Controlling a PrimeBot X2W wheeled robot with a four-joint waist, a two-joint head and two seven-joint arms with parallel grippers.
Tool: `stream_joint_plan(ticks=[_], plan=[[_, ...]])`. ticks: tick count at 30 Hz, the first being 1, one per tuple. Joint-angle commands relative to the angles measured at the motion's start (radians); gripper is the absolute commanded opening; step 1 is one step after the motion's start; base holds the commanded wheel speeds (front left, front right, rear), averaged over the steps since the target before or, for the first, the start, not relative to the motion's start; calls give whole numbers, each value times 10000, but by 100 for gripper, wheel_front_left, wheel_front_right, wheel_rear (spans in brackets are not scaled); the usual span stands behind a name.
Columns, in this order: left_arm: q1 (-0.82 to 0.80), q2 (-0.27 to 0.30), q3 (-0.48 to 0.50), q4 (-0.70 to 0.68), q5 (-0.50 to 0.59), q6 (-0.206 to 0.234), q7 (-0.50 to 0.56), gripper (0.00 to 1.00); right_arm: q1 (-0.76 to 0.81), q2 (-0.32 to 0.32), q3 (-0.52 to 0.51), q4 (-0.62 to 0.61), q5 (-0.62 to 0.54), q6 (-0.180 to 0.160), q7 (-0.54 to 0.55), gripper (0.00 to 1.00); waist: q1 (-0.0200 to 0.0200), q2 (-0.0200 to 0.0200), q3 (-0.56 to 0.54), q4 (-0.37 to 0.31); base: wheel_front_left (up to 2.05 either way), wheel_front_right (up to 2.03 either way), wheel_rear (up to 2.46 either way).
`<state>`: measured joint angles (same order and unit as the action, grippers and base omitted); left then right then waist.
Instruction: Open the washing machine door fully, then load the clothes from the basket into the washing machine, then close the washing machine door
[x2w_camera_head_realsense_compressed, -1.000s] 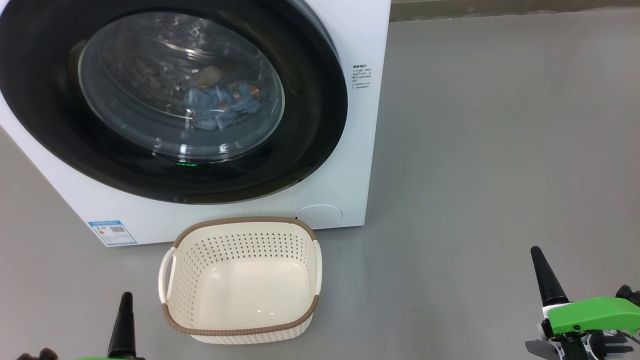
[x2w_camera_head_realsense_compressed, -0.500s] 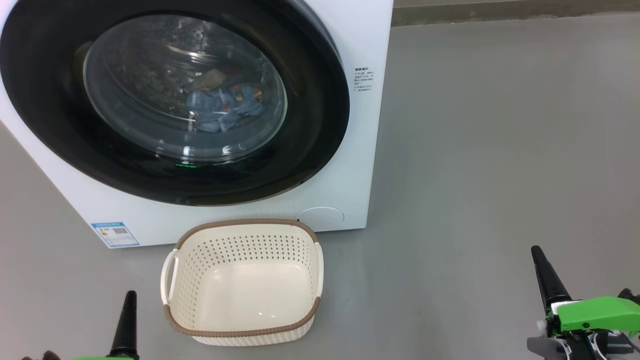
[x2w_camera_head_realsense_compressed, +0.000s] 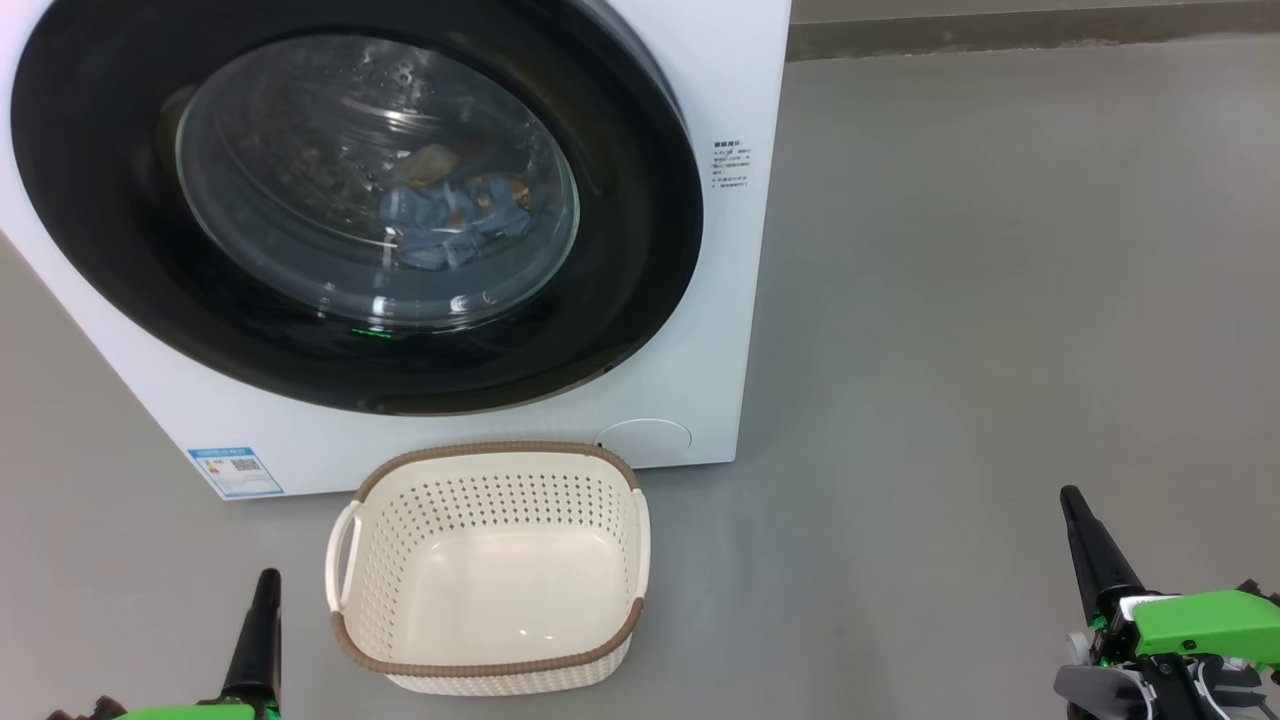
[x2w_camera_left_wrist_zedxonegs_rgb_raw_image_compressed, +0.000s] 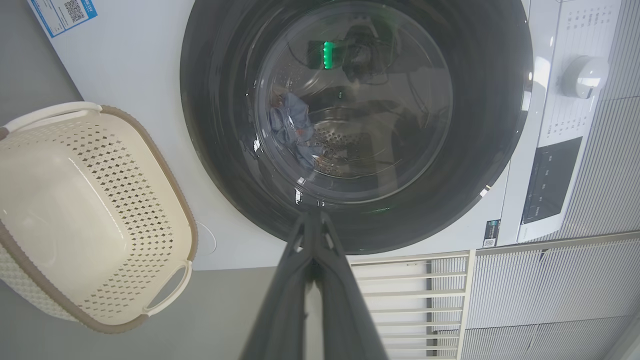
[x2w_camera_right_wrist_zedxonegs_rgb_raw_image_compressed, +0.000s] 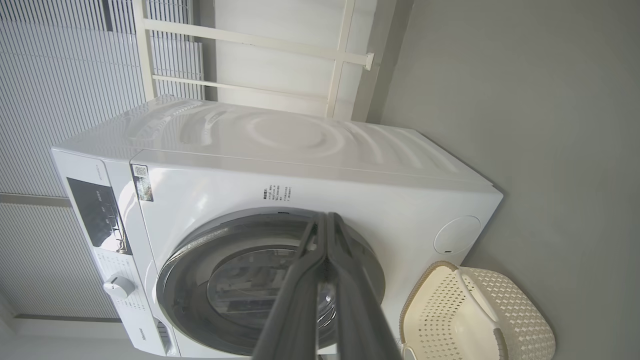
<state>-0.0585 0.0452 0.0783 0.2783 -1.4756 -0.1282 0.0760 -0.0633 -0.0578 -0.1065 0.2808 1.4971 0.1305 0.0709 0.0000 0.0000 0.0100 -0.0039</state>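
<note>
Fingers (x2w_camera_head_realsense_compressed: 262, 640) of the left gripper (x2w_camera_head_realsense_compressed: 268, 585) are pressed together on nothing, low at the left above the floor (x2w_camera_head_realsense_compressed: 100, 560). Beyond them stands the washing machine (x2w_camera_head_realsense_compressed: 730, 80), with its blue label sticker (x2w_camera_head_realsense_compressed: 235, 471) at the lower left corner. The washing machine door (x2w_camera_head_realsense_compressed: 640, 250) lies flush against the front, shut, and behind its glass the clothes (x2w_camera_head_realsense_compressed: 450, 215) sit bunched in the drum. Below, the basket (x2w_camera_head_realsense_compressed: 490, 452) rests on the floor close before the machine, with nothing in it. At the far right the right gripper (x2w_camera_head_realsense_compressed: 1078, 515) hovers low, well apart from everything, its fingers likewise closed tight and holding nothing.

By my judgement all three steps look done. The door would be stiff and weighty on its hinge, and its glossy black rim slippery. A hold belongs at the rim's edge on the latch side, though I cannot tell which side that is. The clothes are soft and light and would drape from a pinch on a raised fold. The basket is light, rigid plastic, best taken by a side handle.
</note>
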Motion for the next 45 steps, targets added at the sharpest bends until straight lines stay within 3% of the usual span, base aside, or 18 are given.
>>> stream_joint_plan(ticks=[1, 10, 45], plan=[[-421, 98, 321, -311, -342, -23, 107, 0, -418, -38, 89, -319, 297, 4, 110, 0, 0, 0, -11, 7, 0, 0, 0], [-493, 52, 358, -333, -1306, -25, 370, 0, -441, 33, -22, -362, 1137, 2, 379, 0, 0, 0, -68, 39, 0, 0, 0], [-495, 51, 357, -334, -1328, -25, 373, 0, -443, 52, -49, -362, 1135, 2, 404, 0, 0, 0, -70, 39, 0, 0, 0]])
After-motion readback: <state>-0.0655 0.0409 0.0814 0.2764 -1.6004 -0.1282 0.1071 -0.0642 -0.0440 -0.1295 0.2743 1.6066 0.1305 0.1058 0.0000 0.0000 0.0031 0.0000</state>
